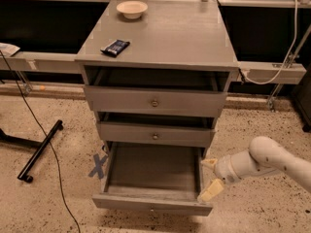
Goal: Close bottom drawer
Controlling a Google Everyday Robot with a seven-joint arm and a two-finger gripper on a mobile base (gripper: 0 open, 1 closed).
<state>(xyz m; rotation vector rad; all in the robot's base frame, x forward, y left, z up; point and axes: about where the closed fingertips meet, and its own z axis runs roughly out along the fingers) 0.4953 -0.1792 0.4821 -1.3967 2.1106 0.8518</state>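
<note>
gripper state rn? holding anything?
Gripper: open, holding nothing, beside the right front corner of the pulled-out bottom drawer.

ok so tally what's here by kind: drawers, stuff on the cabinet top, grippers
drawers: 3, top drawer, middle drawer, bottom drawer pulled furthest out
bowls: 1, white bowl on the cabinet top
packets: 1, dark packet there too
grippers: 1, gripper, open, at the bottom drawer's right front corner
total: 6
</note>
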